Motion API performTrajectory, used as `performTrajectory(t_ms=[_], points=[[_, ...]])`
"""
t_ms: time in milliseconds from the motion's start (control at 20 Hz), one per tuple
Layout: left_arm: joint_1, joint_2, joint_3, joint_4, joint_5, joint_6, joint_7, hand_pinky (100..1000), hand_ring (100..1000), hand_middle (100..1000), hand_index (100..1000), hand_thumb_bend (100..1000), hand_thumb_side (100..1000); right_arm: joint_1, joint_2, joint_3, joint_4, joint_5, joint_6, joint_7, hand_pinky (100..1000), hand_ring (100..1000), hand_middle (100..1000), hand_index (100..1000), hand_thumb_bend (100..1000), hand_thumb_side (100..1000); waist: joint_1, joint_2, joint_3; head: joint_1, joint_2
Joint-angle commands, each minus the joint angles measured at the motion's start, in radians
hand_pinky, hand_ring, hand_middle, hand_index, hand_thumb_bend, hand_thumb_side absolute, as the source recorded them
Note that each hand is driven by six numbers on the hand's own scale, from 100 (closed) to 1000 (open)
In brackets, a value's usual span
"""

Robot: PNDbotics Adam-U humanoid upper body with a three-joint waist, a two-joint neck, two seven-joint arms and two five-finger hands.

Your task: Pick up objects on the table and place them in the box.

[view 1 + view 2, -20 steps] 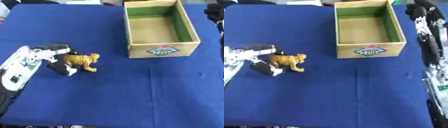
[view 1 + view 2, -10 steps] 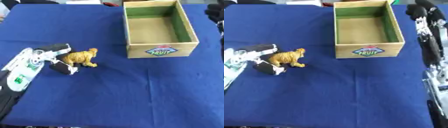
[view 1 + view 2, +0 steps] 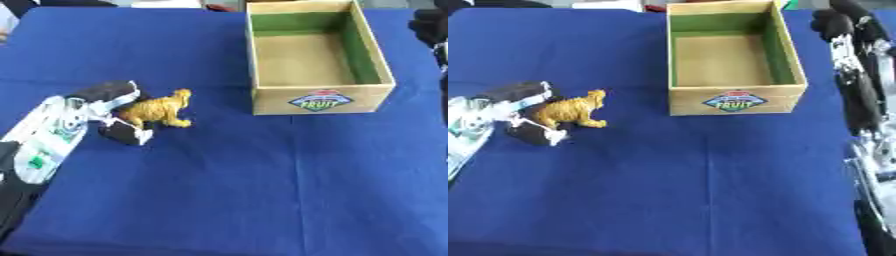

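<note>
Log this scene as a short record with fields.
surface: blue cloth
box: open, nothing visible inside, far right of centre
toy animal: tan, head toward the box
left robot hand: fingers curled round the toy's rear
right robot hand: by the box's right side, holding nothing, fingers unclear

Wide blue tablecloth (image 3: 219,190) with faint crease lines, a pale sleeve (image 3: 7,22) at its far-left edge

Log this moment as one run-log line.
left hand: shut on toy animal | right hand: idle beside box | box: empty
</note>
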Motion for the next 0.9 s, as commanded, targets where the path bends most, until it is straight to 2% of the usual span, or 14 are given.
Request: performTrajectory(t_ms=[50, 250, 500, 700, 900], points=[[-0.011, 0.046, 0.029, -0.075, -0.007, -0.014, 0.009, 460, 528, 507, 628, 100, 303, -0.007, -0.01, -0.009, -0.02, 0.006, -0.002, -0.003, 912, 825, 759, 892, 100, 749, 0.001, -0.017, 0.003, -0.009, -0.01], [0.001, 0.068, 0.05, -0.164, -0.006, -0.007, -0.007, 471, 541, 540, 620, 100, 295, -0.006, -0.009, -0.01, -0.02, 0.006, -0.003, -0.004, 912, 825, 759, 892, 100, 749, 0.001, -0.019, 0.005, -0.017, -0.017], [-0.018, 0.078, 0.075, -0.228, -0.005, 0.014, 0.006, 446, 514, 508, 582, 100, 298, -0.009, -0.007, -0.01, -0.02, 0.005, -0.004, -0.005, 912, 824, 759, 892, 100, 753, 0.0, -0.021, 0.001, -0.021, -0.023], [-0.092, 0.074, 0.082, -0.241, -0.044, -0.003, 0.053, 438, 512, 498, 570, 100, 300, -0.021, -0.009, -0.008, -0.02, 0.003, -0.01, -0.004, 910, 823, 759, 889, 100, 761, 0.001, -0.02, -0.018, -0.013, -0.027], [-0.178, 0.034, 0.082, -0.191, -0.116, -0.034, 0.097, 441, 514, 498, 568, 100, 292, -0.052, -0.009, 0.004, -0.02, -0.008, -0.022, 0.007, 906, 822, 758, 886, 100, 788, 0.006, -0.021, -0.069, 0.023, -0.031]])
